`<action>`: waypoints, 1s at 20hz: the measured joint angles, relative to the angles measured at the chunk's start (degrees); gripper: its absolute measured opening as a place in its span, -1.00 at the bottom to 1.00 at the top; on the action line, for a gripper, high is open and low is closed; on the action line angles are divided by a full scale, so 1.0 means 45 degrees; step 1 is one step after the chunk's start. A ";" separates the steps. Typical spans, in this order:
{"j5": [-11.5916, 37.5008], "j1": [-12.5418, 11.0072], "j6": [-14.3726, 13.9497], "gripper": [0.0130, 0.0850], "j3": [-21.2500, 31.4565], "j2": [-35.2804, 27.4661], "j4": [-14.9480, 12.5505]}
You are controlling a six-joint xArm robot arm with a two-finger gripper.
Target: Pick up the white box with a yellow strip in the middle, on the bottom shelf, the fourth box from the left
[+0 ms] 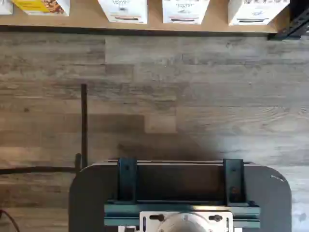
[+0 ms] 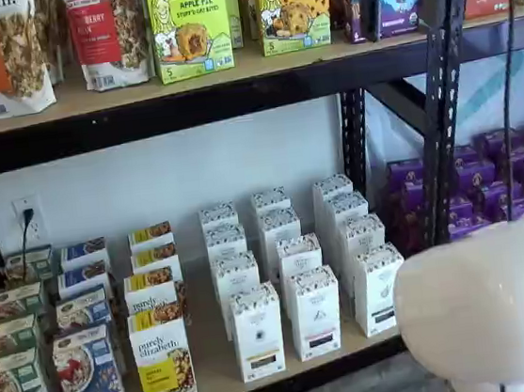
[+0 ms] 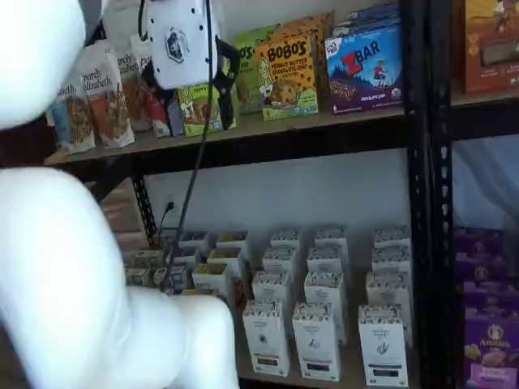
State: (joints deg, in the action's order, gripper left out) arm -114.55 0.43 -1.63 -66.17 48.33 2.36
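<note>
Shelf views both showed the task barely begun: the gripper (image 3: 188, 89) hung high, level with the upper shelf, well apart from the bottom shelf (image 2: 216, 376). Its black fingers were spread wide open; they held no box. The white box (image 2: 258, 332) stood untouched at the near end of its row, just right of the purely elizabeth box (image 2: 162, 357). Descent, approach, grasp and lift all remained.
</note>
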 joint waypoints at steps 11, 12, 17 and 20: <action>0.1500 0.0626 -0.0509 1.00 0.1039 0.1145 -0.0296; 0.1524 0.0643 -0.0540 1.00 0.1096 0.1158 -0.0251; 0.1782 0.0782 -0.0717 1.00 0.1433 0.1279 -0.0101; 0.1962 0.0867 -0.0823 1.00 0.1666 0.1346 -0.0011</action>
State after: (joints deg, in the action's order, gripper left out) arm -105.72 4.33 -5.34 -58.68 54.39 2.31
